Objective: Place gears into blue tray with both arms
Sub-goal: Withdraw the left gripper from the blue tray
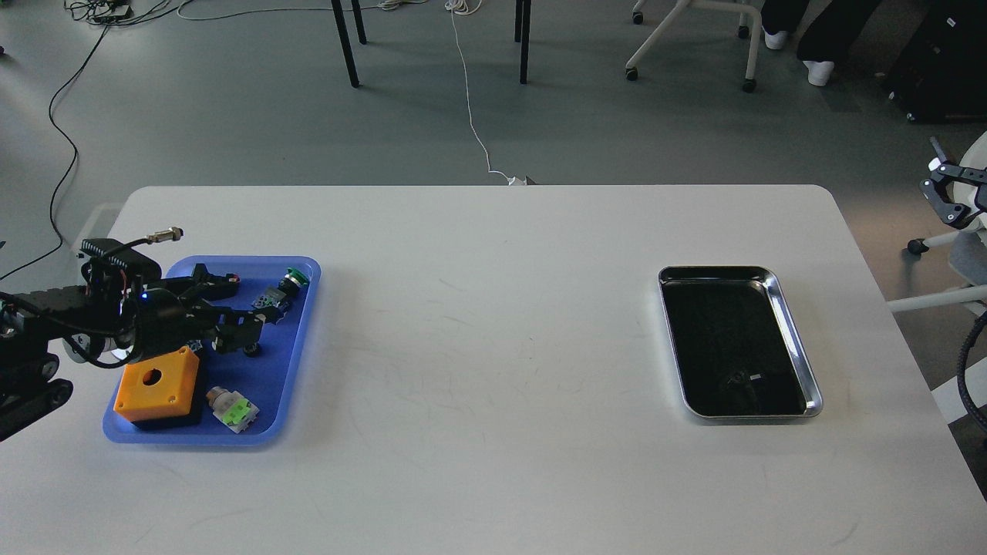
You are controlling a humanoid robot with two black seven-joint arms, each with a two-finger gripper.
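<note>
The blue tray (297, 347) lies at the table's left side. My left gripper (237, 307) reaches in over it from the left, low above the tray floor, with its two black fingers spread apart. One tiny black gear (252, 351) lies on the tray floor just below the nearer finger; whether the finger touches it I cannot tell. My right gripper (950, 196) hangs off the table's right edge, raised in the air, its fingers apart and holding nothing.
Inside the blue tray are an orange box (154, 385) with a round hole, a green-capped switch (294, 277) and a light-green switch (231, 408). A shiny silver tray (780, 297) sits at the table's right.
</note>
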